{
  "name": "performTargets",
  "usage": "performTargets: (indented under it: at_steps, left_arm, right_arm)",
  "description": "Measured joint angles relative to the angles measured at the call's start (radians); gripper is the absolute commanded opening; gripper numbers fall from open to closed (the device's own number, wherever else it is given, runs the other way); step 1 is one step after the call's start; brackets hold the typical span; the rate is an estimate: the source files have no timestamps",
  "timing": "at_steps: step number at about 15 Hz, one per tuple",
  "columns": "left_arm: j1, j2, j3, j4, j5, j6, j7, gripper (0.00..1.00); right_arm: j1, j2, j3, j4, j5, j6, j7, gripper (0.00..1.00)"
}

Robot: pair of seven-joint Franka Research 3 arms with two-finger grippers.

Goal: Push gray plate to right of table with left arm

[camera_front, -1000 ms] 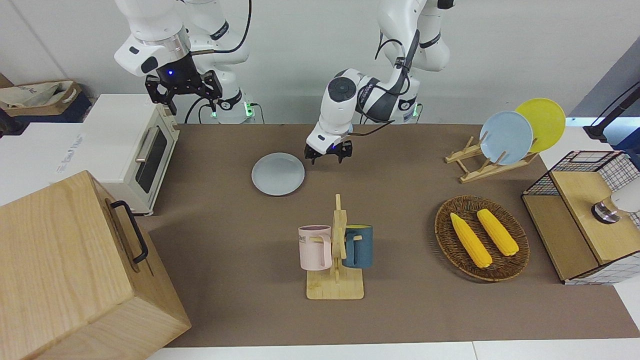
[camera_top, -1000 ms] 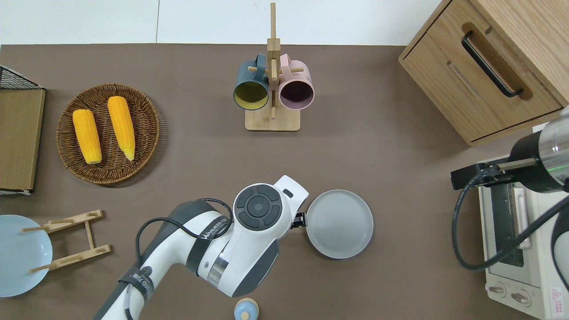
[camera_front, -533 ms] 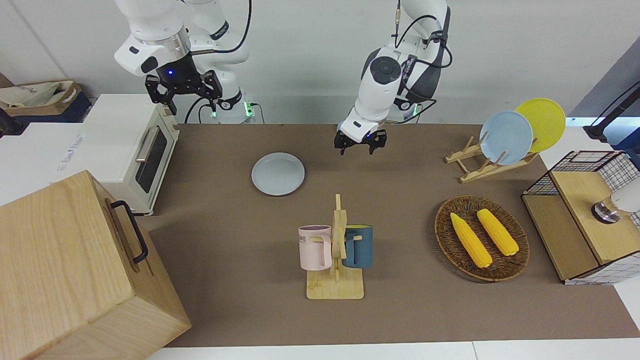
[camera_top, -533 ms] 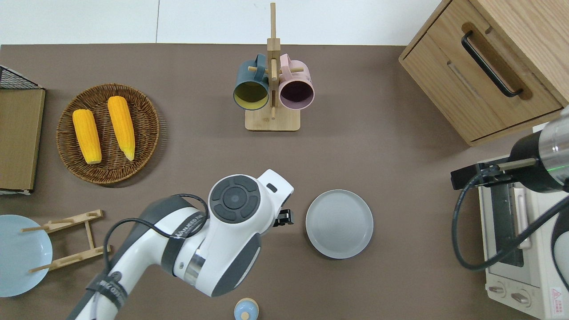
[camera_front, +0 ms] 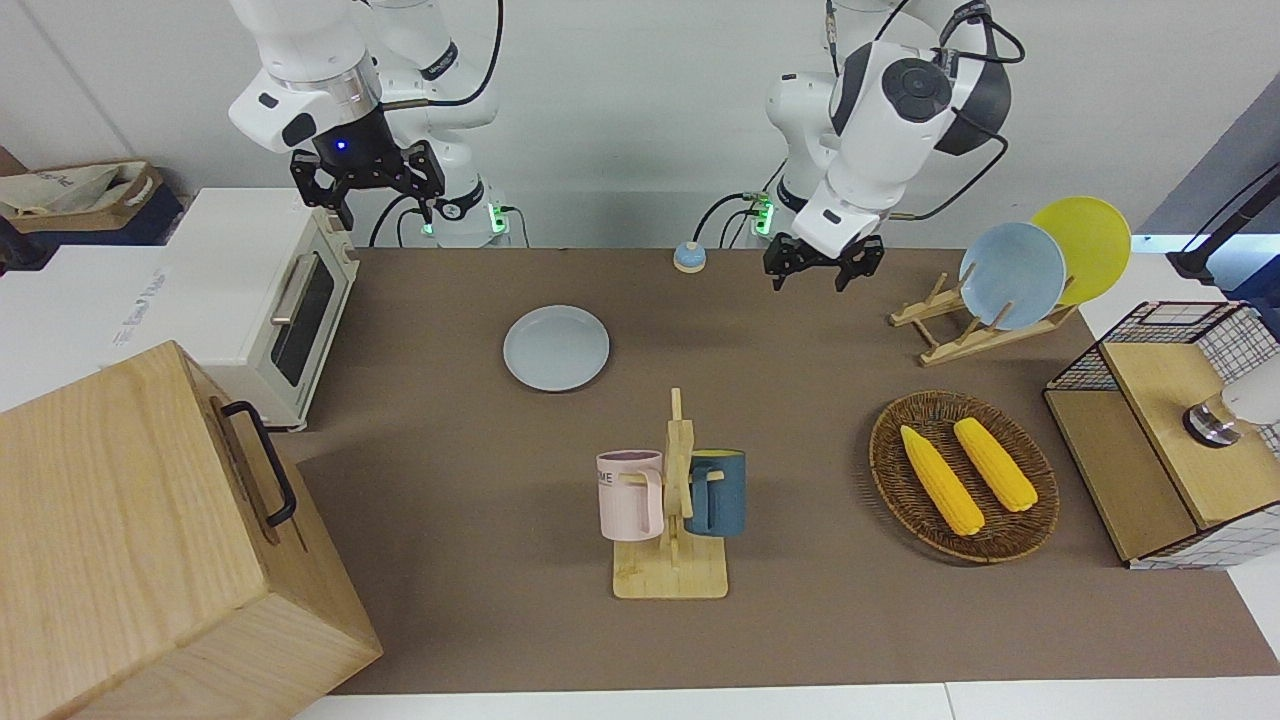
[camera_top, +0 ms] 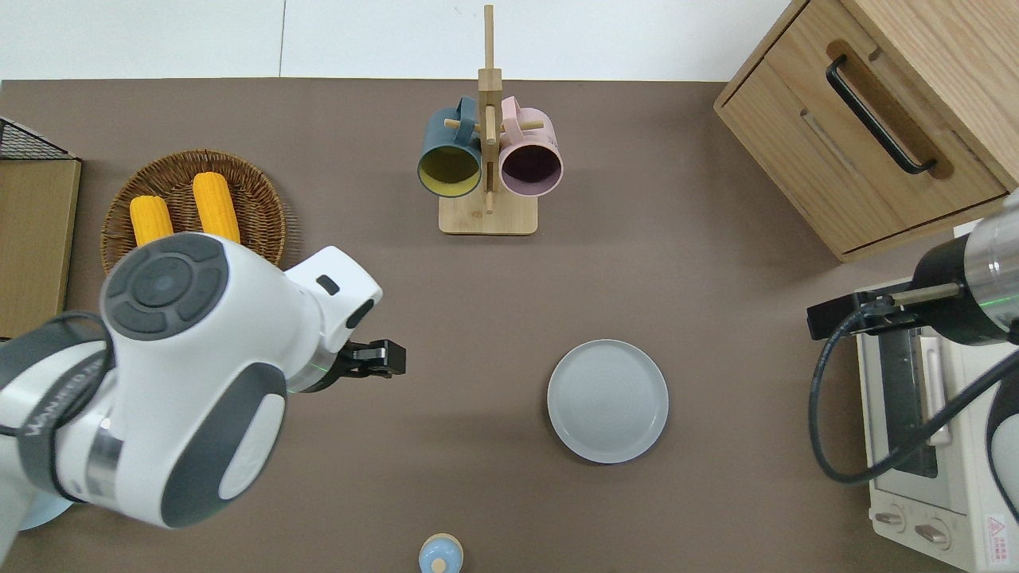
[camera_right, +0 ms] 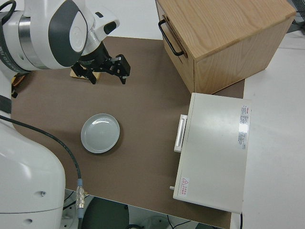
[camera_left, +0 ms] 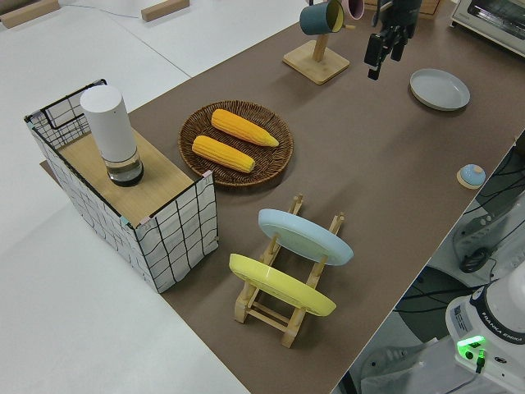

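Observation:
The gray plate [camera_front: 556, 348] lies flat on the brown table [camera_front: 450, 460], toward the right arm's end, nearer to the robots than the mug rack. It also shows in the overhead view [camera_top: 607, 401], the left side view [camera_left: 440, 88] and the right side view [camera_right: 100, 133]. My left gripper [camera_front: 820, 268] is open, empty and up in the air. In the overhead view my left gripper [camera_top: 388, 358] is over bare table, well apart from the plate toward the left arm's end. My right gripper [camera_front: 368, 188] is open and parked.
A mug rack [camera_top: 488, 159] holds a pink and a blue mug. A wicker basket [camera_front: 1020, 530] holds two corn cobs. A plate rack [camera_front: 960, 335] carries a sky-blue and a yellow plate. A toaster oven [camera_front: 270, 290], a wooden cabinet [camera_front: 150, 540] and a small blue knob [camera_front: 688, 258] stand around.
My left gripper has drawn away from the plate's rim, risen and swung toward the left arm's end of the table. The plate has stayed put. The right arm has not moved.

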Motion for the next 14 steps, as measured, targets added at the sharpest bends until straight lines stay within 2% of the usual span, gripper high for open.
performTargets:
  at_steps: [3,8,14]
  left_arm:
    - [0.089,-0.004,0.002,0.048,0.021,-0.050,0.122,1.00]
    - [0.172,-0.007,0.001,0.138,0.064,-0.093,0.240,1.00]
    - [0.278,-0.006,0.001,0.169,0.068,-0.098,0.346,1.00]
  right_arm:
    - [0.000,0.000,0.000,0.000,0.000,0.000,0.000,0.983]
    - [0.000,0.000,0.000,0.000,0.000,0.000,0.000,0.983]
    - [0.000,0.000,0.000,0.000,0.000,0.000,0.000,0.983]
